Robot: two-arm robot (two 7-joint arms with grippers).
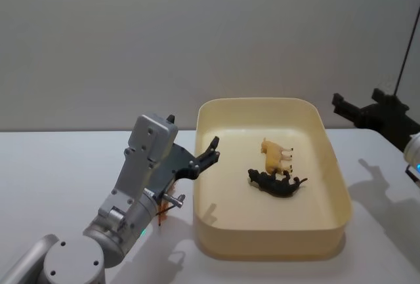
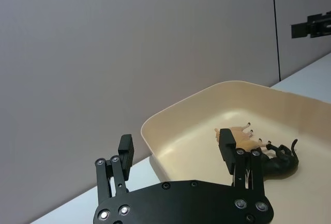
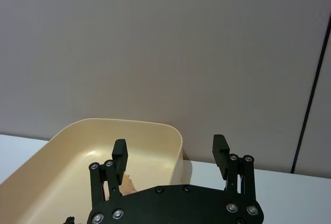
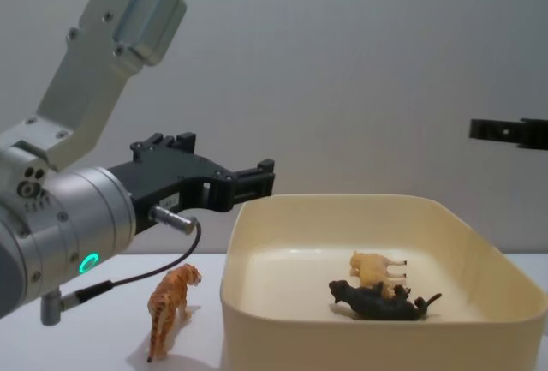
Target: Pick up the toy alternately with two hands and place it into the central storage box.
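An orange tiger toy stands on the table just left of the central storage box; from the head it is mostly hidden under my left arm, with a sliver of the toy showing. My left gripper hovers open and empty above the tiger, by the box's left wall. The left wrist view has its fingers spread wide. Inside the box lie a tan animal and a black animal. My right gripper is open and empty, held high beyond the box's right side.
The white table runs out to the left and in front of the box. A plain grey wall stands close behind. A dark seam runs up the wall at the far right.
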